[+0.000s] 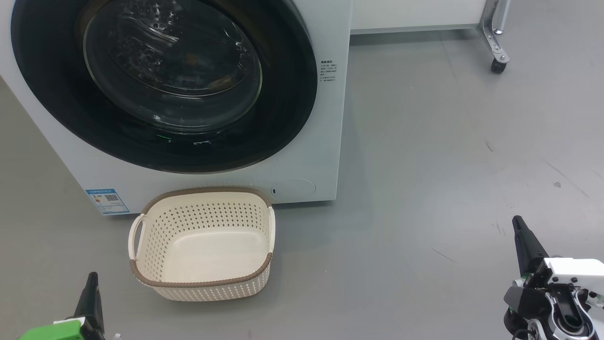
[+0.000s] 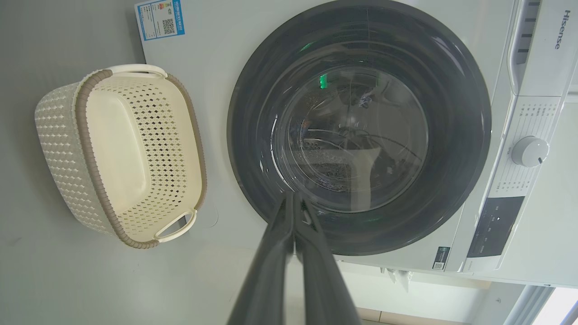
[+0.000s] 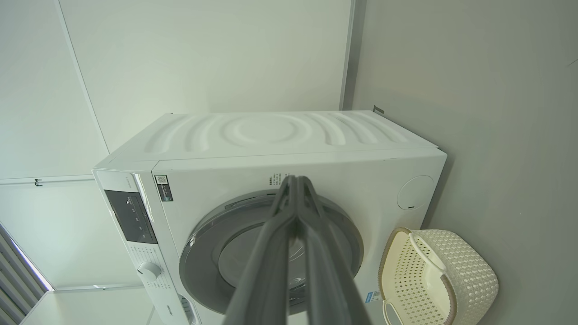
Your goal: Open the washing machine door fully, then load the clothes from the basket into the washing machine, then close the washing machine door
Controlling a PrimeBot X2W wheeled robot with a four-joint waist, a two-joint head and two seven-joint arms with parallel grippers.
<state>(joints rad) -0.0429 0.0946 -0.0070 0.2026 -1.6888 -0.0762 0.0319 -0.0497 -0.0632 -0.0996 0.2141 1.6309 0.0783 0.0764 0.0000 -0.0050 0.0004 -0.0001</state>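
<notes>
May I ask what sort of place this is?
Probably a test lab's mock laundry corner: a white washing machine on bare grey floor, an empty basket before it, a castor-wheeled frame nearby.

Soft, even light is filling all three views, bright and without harsh contrast. In the head view, pale reflections are glinting on the washing machine door point(image 1: 172, 61) glass around 11 o'clock, and the basket point(image 1: 212, 292) is casting a faint shadow toward 3 o'clock. Both wrist views are bowing straight edges near their borders; the right wrist view is looking hazy and washed out.
</notes>
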